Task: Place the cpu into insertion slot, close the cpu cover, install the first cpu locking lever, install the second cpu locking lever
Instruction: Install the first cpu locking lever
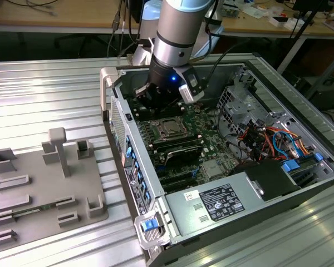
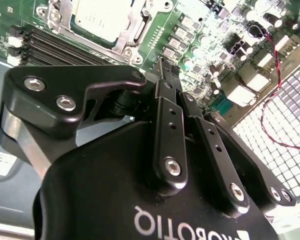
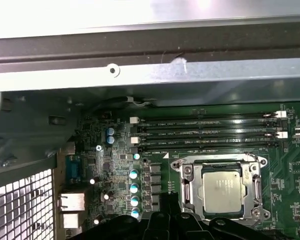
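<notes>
The cpu (image 3: 222, 189) lies flat in its insertion slot on the green motherboard, its dull silver top showing. Around it the shiny cpu cover (image 3: 186, 186) lies down flat, framing the chip. In the second wrist view the cpu (image 2: 101, 16) and the cpu cover (image 2: 136, 31) sit just beyond the fingertips. My black gripper (image 2: 163, 67) is shut with nothing between its fingers, hovering over the board beside the socket. In the exterior view the gripper (image 1: 155, 101) hangs inside the open computer case, just behind the socket with the cpu (image 1: 170, 129). Thin lever rods run along the socket's sides; whether they are latched I cannot tell.
Memory slots (image 3: 210, 131) run along the far side of the socket. The case wall (image 3: 150, 75) and a rear grille (image 3: 20, 205) stand close by. Cables and a drive cage (image 1: 267, 133) fill the case toward the exterior view's right. A grey fixture plate (image 1: 39, 189) lies on the table.
</notes>
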